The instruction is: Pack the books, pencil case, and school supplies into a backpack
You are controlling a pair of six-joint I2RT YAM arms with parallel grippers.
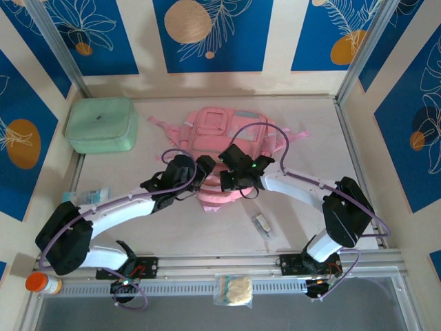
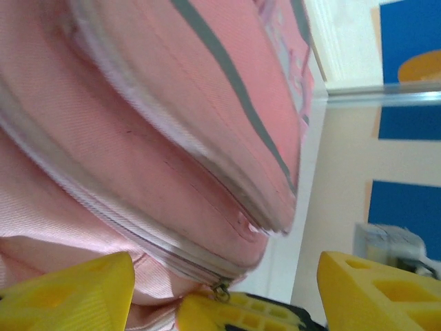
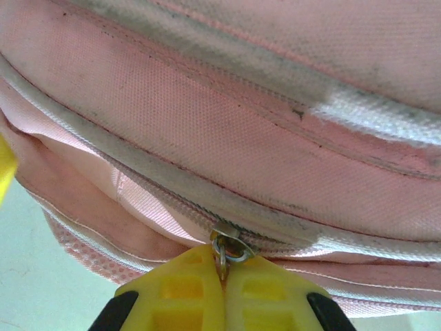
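The backpack (image 1: 215,134) lies on the tabletop (image 1: 310,131). Its fabric is soft and will likely sag, so take hold at the zip pull (image 3: 227,248). The right tool (image 3: 224,276) is clamped on that pull; the left tool (image 2: 224,289) stands apart.

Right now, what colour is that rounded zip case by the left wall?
The zip case is mint green, best seen from the top view.

Bright, even light, soft shadows. My left wrist view smears the pale pink fabric backpack (image 2: 138,152); right wrist crisp on the small metal zipper pull (image 3: 224,246).
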